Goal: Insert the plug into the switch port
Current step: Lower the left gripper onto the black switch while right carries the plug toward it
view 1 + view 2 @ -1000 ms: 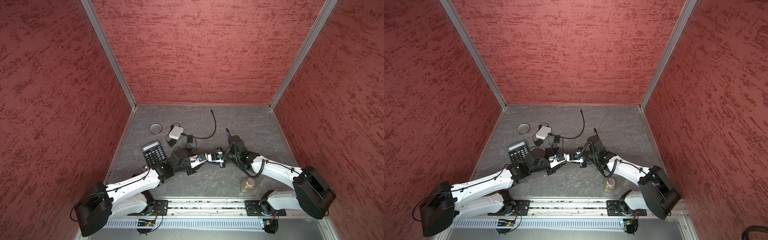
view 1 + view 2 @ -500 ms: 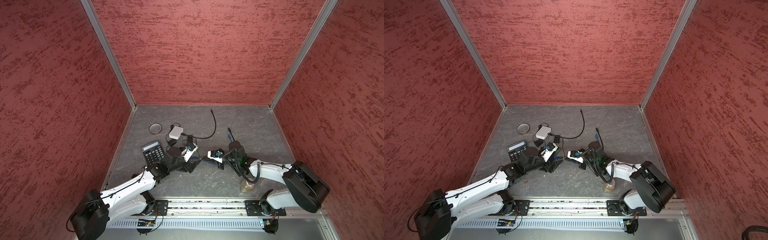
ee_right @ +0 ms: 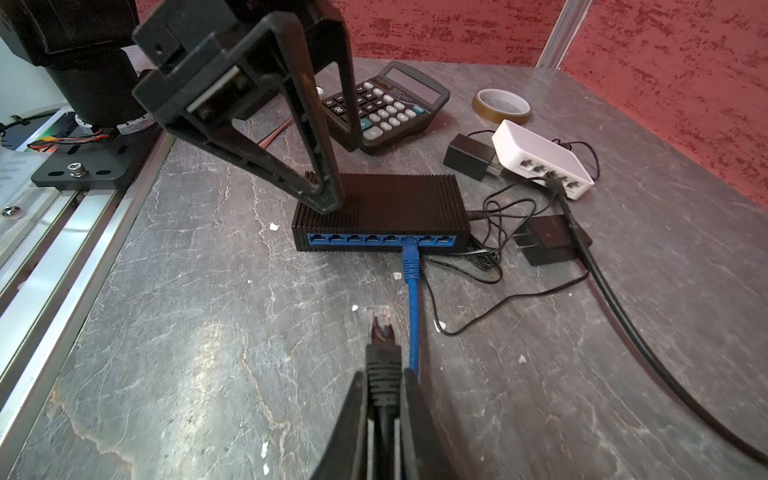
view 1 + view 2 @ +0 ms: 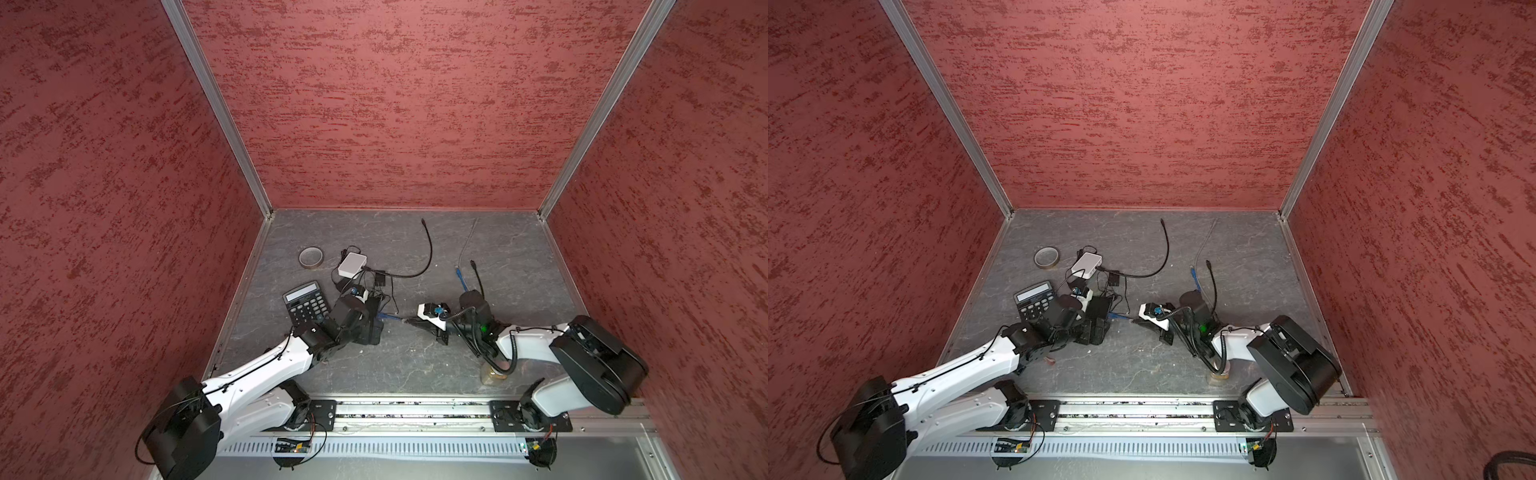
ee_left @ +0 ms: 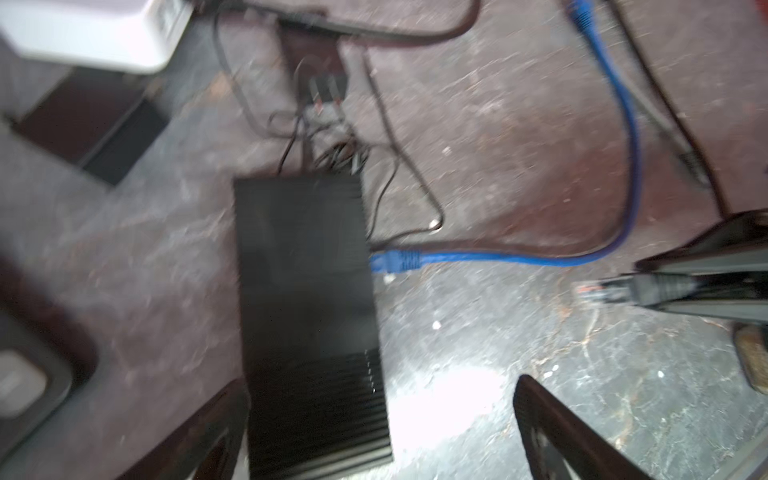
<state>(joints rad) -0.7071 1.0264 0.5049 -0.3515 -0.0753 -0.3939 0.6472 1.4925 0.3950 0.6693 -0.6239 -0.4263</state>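
The black switch (image 3: pixel 382 208) lies on the grey table, its blue row of ports facing my right gripper; it also shows in both top views (image 4: pixel 374 328) (image 4: pixel 1098 322). A blue cable (image 3: pixel 409 253) sits in one port. My right gripper (image 3: pixel 384 376) is shut on the black cable's clear plug (image 3: pixel 380 320), which points at the ports from a short way off. In a top view the right gripper (image 4: pixel 411 322) is right of the switch. My left gripper (image 5: pixel 380 384) hangs open over one end of the switch (image 5: pixel 307 291), holding nothing.
A calculator (image 4: pixel 305 303), a tape roll (image 4: pixel 311 257) and a white hub (image 4: pixel 352 264) with black power adapters (image 3: pixel 548 239) and thin wires lie behind the switch. A thick black cable (image 3: pixel 623 316) runs past it. A small jar (image 4: pixel 492 374) stands by the front rail.
My left gripper has opened and drawn back from the middle, where it met the right gripper, to above the switch. The right gripper stays shut on the plug.
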